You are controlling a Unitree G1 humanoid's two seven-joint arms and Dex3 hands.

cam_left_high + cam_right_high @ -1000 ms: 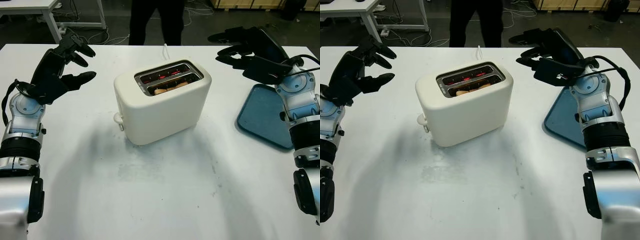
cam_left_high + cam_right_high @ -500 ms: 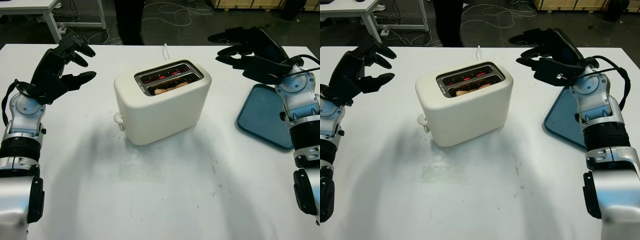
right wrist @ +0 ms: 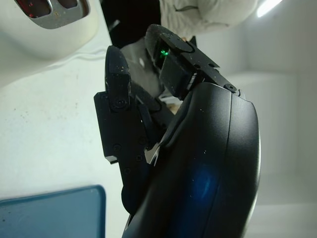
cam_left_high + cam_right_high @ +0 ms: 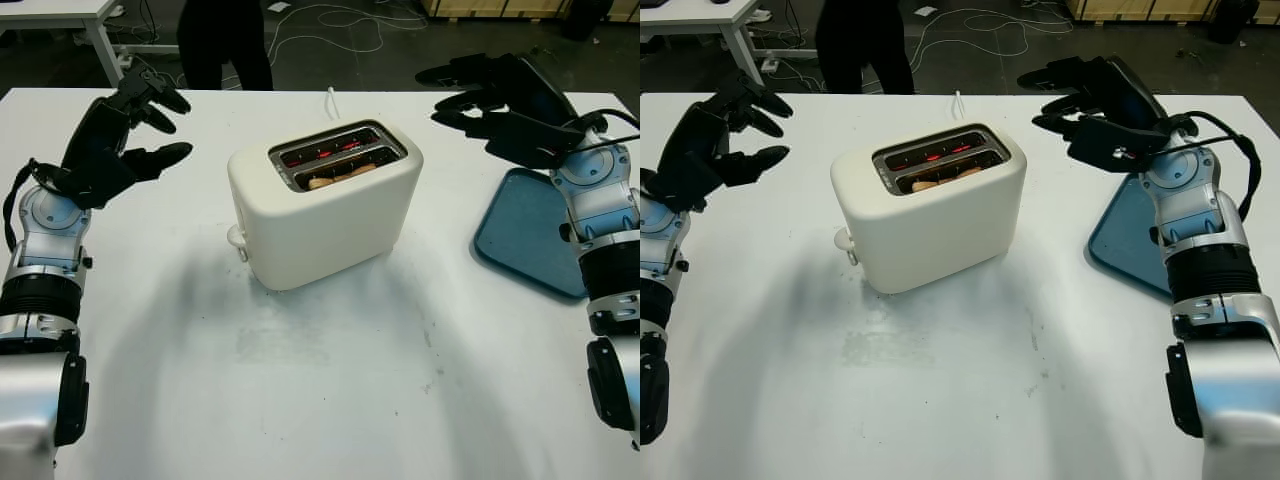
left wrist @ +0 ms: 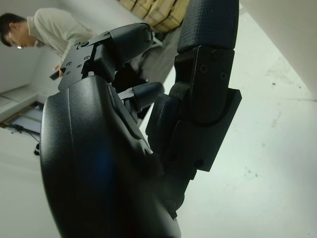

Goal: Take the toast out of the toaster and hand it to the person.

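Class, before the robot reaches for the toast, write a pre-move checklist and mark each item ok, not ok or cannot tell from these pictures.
1. Toast seated in the toaster's near slot, top edge showing: ok.
2. Heating elements off: not ok; the far slot glows red.
3. Left robot hand free to grasp: ok; open, raised above the table to the toaster's left.
4. Right robot hand free: ok; open, raised to the toaster's right, above the blue tray's far end.
5. Person ready to receive: not ok; standing beyond the table's far edge, toward the left, no hand held out.
6. Toast risen enough to pinch: cannot tell.
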